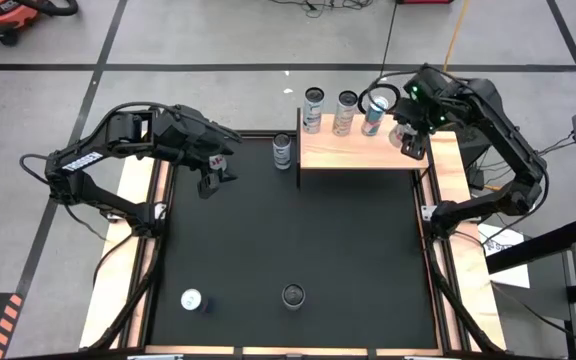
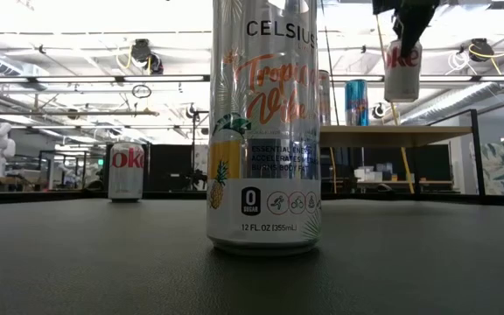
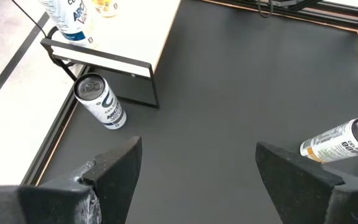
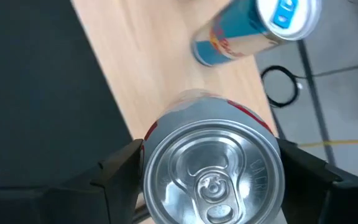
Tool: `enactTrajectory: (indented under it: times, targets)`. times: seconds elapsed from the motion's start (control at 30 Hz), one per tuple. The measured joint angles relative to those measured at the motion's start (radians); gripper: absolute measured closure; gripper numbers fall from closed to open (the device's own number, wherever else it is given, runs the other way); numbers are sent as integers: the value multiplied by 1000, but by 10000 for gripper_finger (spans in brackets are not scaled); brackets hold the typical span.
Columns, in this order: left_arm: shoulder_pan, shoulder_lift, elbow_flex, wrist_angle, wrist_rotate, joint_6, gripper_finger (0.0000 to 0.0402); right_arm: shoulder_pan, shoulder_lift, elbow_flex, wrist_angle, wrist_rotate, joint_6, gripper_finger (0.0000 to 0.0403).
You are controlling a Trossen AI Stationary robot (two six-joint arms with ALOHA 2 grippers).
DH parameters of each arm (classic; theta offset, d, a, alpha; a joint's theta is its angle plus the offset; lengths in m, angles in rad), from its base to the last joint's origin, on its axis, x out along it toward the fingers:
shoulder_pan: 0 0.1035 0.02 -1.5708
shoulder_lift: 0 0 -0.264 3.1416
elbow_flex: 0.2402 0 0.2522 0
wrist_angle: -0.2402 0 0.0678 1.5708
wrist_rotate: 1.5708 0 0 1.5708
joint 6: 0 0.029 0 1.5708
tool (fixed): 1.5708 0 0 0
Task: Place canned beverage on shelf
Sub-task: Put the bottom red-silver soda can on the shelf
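The light-wood shelf (image 1: pixel 358 152) stands at the mat's far edge, with three cans along its far side: a silver one (image 1: pixel 313 108), another silver one (image 1: pixel 345 112) and a blue one (image 1: pixel 373 115). My right gripper (image 1: pixel 411 140) is shut on a silver Diet Coke can (image 2: pixel 402 70) above the shelf's right part. My left gripper (image 1: pixel 213 175) is open and empty above the black mat's far left. A white-and-blue can (image 1: pixel 282 152) stands on the mat beside the shelf's left end. My right gripper pinches the Diet Coke can's side wall near its top (image 4: pixel 149 158) between its two fingers (image 4: pixel 120 171), one on each side. The fingers come from above, pointing down. The can hangs about upright, top up, lifted clear above the shelf top (image 2: pixel 383 131).
On the near part of the mat (image 1: pixel 298 230) stand a Celsius can (image 2: pixel 263 131) and another Diet Coke can (image 2: pixel 127 171). The blue can (image 4: pixel 253 31) stands on the shelf close to the held can. The shelf's near part (image 4: pixel 148 68) is bare wood.
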Motion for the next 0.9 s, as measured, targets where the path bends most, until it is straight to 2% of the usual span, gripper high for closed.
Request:
enactTrajectory:
  times: [0.2,0.4,0.6,0.9]
  targets:
    - [0,0,0,0,0,0,84,-85,3,-12,2,-85,-50,133]
    - [0,0,0,0,0,0,84,-165,5,-88,-1,-84,-83,133]
    - [0,0,0,1,0,1,84,-193,8,-127,0,-90,-125,133]
    - [0,0,0,1,0,2,84,-235,51,-149,1,-110,-76,133]
